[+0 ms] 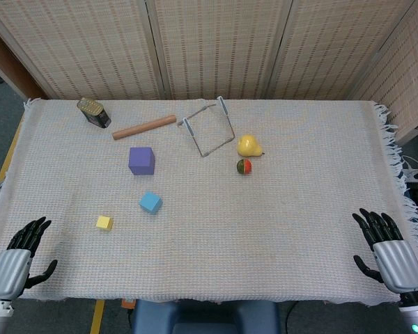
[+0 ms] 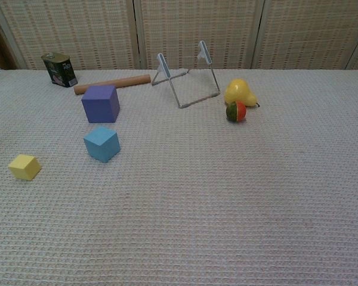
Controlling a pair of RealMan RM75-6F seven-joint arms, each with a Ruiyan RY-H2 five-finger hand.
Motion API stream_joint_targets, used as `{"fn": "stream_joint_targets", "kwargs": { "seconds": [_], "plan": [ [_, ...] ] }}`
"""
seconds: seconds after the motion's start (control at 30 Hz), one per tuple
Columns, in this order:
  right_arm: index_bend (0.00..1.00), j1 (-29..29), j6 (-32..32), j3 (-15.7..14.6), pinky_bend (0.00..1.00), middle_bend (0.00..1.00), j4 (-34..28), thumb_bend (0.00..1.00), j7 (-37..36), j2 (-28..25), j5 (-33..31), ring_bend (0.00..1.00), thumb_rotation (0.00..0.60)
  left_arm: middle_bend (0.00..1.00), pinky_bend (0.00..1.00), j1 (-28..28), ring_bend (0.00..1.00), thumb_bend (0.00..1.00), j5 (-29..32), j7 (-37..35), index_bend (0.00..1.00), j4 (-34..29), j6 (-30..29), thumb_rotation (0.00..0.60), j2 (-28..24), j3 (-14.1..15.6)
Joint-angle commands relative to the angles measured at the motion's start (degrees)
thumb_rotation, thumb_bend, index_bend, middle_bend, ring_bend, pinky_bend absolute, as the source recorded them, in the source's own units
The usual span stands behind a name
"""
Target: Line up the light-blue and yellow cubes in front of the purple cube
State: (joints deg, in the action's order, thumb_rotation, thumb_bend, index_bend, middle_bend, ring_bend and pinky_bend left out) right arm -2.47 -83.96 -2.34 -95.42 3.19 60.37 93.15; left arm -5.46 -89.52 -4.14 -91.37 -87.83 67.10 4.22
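The purple cube (image 1: 141, 160) (image 2: 100, 103) stands on the woven cloth, left of centre. Just in front of it sits the light-blue cube (image 1: 150, 202) (image 2: 101, 143), turned slightly. The small yellow cube (image 1: 104, 223) (image 2: 24, 167) lies further left and nearer to me. My left hand (image 1: 19, 254) is above the near left corner of the table, fingers spread, holding nothing. At the near right edge my right hand (image 1: 388, 250) is likewise open and empty. Neither hand shows in the chest view.
A wooden rod (image 1: 144, 127) and a dark tin (image 1: 93, 113) lie behind the purple cube. A wire stand (image 1: 209, 126) sits at the back centre, with a yellow pear (image 1: 249, 145) and a small red-green ball (image 1: 244, 166) to its right.
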Motion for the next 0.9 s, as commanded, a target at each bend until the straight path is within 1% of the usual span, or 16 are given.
{"fn": "stream_joint_targets", "kwargs": {
  "seconds": [0.03, 0.07, 0.1, 0.13, 0.2, 0.27, 0.33, 0.37, 0.43, 0.47, 0.5, 0.53, 0.57, 0.7, 0.8, 0.9],
  "plan": [
    [0.0, -0.2, 0.3, 0.0, 0.0, 0.0, 0.0, 0.08, -0.1, 0.0, 0.0, 0.0, 0.6, 0.01, 0.19, -0.4, 0.01, 0.36, -1.3, -0.5, 0.0, -0.2, -0.5, 0.6, 0.8, -0.7],
    [0.0, -0.2, 0.5, 0.0, 0.0, 0.0, -0.1, 0.08, 0.1, 0.1, -0.1, 0.0, 0.6, 0.04, 0.23, -0.7, 0.03, 0.36, -1.8, -0.2, 0.0, -0.4, -0.9, 0.6, 1.4, -1.4],
    [0.0, -0.3, 0.6, 0.1, 0.0, 0.0, -0.1, 0.08, 0.2, 0.2, -0.2, 0.0, 0.6, 0.12, 0.36, -1.3, 0.12, 0.36, -2.4, 0.7, 0.0, -0.5, -1.1, 0.6, 2.1, -2.0],
    [0.0, -0.5, 1.0, 0.2, 0.0, 0.0, -0.1, 0.08, 0.4, 0.4, -0.4, 0.0, 0.6, 0.22, 0.53, -2.2, 0.23, 0.36, -3.2, 2.0, 0.0, -0.8, -0.8, 0.6, 3.2, -2.9],
    [0.0, -1.0, 1.8, 0.3, 0.0, 0.0, -0.1, 0.08, 0.7, 0.6, -0.6, 0.0, 0.6, 0.36, 0.84, -4.4, 0.47, 0.36, -4.6, 3.8, 0.0, -1.4, 1.1, 0.6, 4.3, -3.7],
    [0.0, -1.5, 2.8, 0.2, 0.0, 0.0, -0.2, 0.08, 0.9, 0.6, -0.6, 0.0, 0.6, 0.47, 0.97, -7.4, 0.62, 0.37, -6.0, 6.5, 0.01, -1.1, 4.1, 0.6, 5.2, -5.0],
    [0.0, -1.8, 3.4, 0.1, 0.0, 0.0, -0.3, 0.08, 1.0, 0.6, -0.7, 0.0, 0.6, 0.63, 1.0, -9.9, 0.72, 0.36, -7.3, 9.9, 0.05, 0.7, 5.8, 0.6, 6.3, -6.5],
    [0.0, -1.9, 3.7, 0.0, 0.0, 0.0, -0.4, 0.08, 0.8, 0.6, -0.6, 0.0, 0.6, 0.73, 1.0, -11.6, 0.77, 0.36, -7.9, 11.8, 0.08, 2.0, 7.3, 0.6, 7.0, -7.3],
    [0.0, -2.0, 3.8, 0.1, 0.0, 0.0, -0.5, 0.08, 0.6, 0.5, -0.8, 0.0, 0.6, 0.92, 1.0, -14.5, 0.87, 0.36, -8.0, 13.2, 0.09, 3.1, 11.6, 0.6, 6.9, -7.8],
    [0.0, -2.0, 3.8, 0.1, 0.0, 0.0, -0.5, 0.08, 0.6, 0.5, -1.0, 0.0, 0.6, 0.98, 1.0, -16.4, 0.91, 0.36, -7.5, 13.0, 0.09, 3.4, 14.8, 0.6, 6.5, -8.0],
    [0.0, -1.9, 3.9, 0.1, 0.0, 0.0, -0.4, 0.08, 0.7, 0.5, -1.2, 0.0, 0.6, 1.0, 1.0, -18.4, 0.94, 0.36, -6.8, 12.6, 0.09, 3.9, 18.3, 0.6, 6.1, -8.3],
    [0.0, -1.9, 3.9, 0.2, 0.0, 0.0, -0.4, 0.08, 0.8, 0.5, -1.4, 0.0, 0.6, 1.0, 1.0, -19.4, 0.96, 0.36, -6.4, 12.4, 0.09, 4.2, 20.0, 0.6, 5.9, -8.4],
    [0.0, -1.9, 3.9, 0.3, 0.0, 0.0, -0.4, 0.08, 1.0, 0.6, -1.7, 0.0, 0.6, 1.0, 1.0, -21.2, 0.97, 0.36, -5.6, 12.2, 0.09, 5.1, 23.0, 0.6, 5.8, -8.7],
    [0.0, -2.0, 4.6, 0.8, 0.0, 0.0, -0.6, 0.08, 2.4, 1.1, -3.3, 0.0, 0.6, 1.0, 1.0, -26.0, 1.0, 0.37, -3.2, 12.0, 0.17, 8.5, 30.3, 0.6, 7.7, -9.8],
    [0.0, -2.1, 4.8, 1.1, 0.0, 0.0, -0.7, 0.08, 2.8, 1.4, -4.1, 0.0, 0.6, 1.0, 1.0, -28.4, 1.0, 0.37, -3.0, 13.7, 0.17, 11.6, 32.3, 0.6, 10.0, -10.1],
    [0.0, -2.3, 4.9, 1.3, 0.0, 0.0, -0.5, 0.09, 2.8, 1.6, -4.4, 0.0, 0.6, 1.0, 1.0, -30.1, 1.0, 0.37, -4.1, 16.0, 0.16, 16.2, 30.9, 0.6, 13.3, -10.5]
  ]
}}
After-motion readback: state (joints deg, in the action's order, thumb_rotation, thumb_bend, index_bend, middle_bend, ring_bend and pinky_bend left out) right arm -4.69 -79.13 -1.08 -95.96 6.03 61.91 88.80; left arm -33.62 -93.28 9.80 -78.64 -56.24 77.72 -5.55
